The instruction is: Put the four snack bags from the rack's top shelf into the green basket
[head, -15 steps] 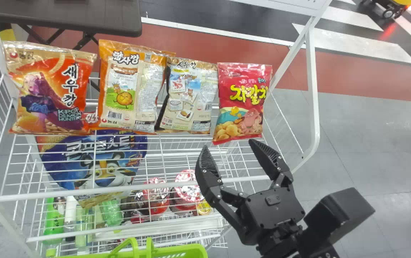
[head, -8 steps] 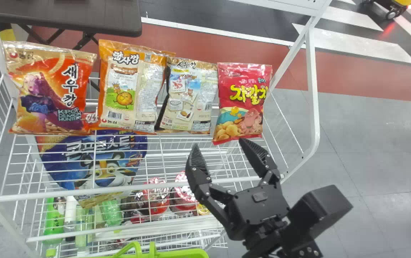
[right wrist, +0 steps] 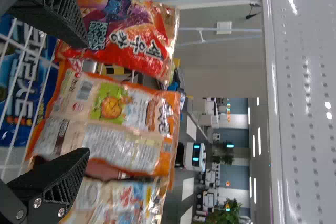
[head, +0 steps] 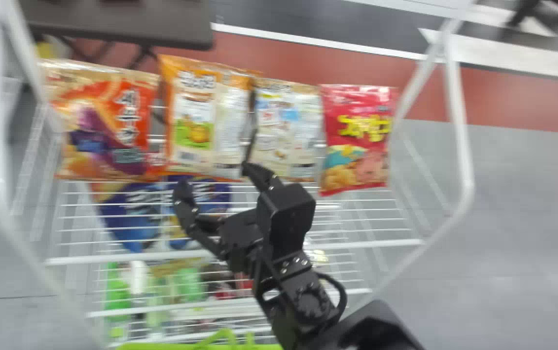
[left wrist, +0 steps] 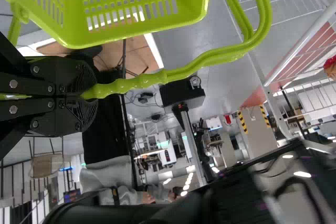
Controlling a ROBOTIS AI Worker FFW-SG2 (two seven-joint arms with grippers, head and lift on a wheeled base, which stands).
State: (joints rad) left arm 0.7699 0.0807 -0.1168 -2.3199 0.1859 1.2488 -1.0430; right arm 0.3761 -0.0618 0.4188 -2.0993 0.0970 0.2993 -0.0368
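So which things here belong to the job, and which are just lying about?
The job's:
- orange-red bag, orange-edged bag, beige bag, red bag
- rack
- green basket, held by the left claw
- right claw, open

Just about:
- blue bag, below
- green items, lower still
- dark table, behind

One wire rack, white, with a barred top shelf (head: pixel 113 257). Four snack bags are carried there in a row, listed from the left: one red-orange bag (head: pixel 106 126); one orange-edged bag (head: pixel 193 116); one beige bag (head: pixel 286 126); one red bag (head: pixel 356 136). Below the bars, one blue bag (head: pixel 133 214) is held.
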